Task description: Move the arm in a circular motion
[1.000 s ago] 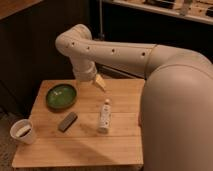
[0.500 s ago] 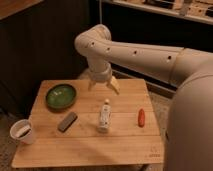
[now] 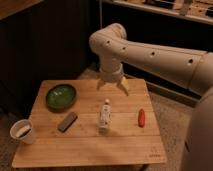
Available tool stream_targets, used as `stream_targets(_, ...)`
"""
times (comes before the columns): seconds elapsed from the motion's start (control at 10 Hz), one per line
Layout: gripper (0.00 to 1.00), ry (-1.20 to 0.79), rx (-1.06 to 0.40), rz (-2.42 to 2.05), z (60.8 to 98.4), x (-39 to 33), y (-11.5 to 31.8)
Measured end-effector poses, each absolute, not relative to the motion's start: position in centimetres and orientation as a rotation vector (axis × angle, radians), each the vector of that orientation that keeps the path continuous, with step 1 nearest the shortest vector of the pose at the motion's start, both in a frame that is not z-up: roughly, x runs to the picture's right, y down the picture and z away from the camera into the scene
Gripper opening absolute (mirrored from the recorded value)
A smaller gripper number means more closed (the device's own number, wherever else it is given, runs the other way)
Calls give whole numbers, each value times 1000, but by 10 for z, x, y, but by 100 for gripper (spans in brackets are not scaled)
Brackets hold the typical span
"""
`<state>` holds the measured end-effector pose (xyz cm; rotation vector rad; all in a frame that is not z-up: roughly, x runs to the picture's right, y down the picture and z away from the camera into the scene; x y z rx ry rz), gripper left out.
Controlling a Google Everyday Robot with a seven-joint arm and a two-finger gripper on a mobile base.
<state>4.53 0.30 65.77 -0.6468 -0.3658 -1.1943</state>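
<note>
One arm point(image 3: 150, 50) reaches in from three o'clock; we judge ourselves mid-circle. Its gripper point(image 3: 113, 88) hangs wide and empty over the table point(image 3: 125, 145) at twelve o'clock, beyond the bottle point(image 3: 104, 115). Next we need a smooth arc, clear of it.

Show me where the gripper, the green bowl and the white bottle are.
gripper point(image 3: 112, 88): camera view, midway between its spread fingertips, over the far edge of the table point(image 3: 90, 147).
green bowl point(image 3: 61, 96): camera view, its bare inside.
white bottle point(image 3: 104, 116): camera view, its body.
</note>
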Motion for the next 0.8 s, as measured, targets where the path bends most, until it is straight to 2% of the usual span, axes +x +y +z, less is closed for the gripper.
stream_targets(0.3,80,-377,-626,-1167,656,52,-2)
stream_targets(0.8,80,-377,-602,-1106,634,108,12)
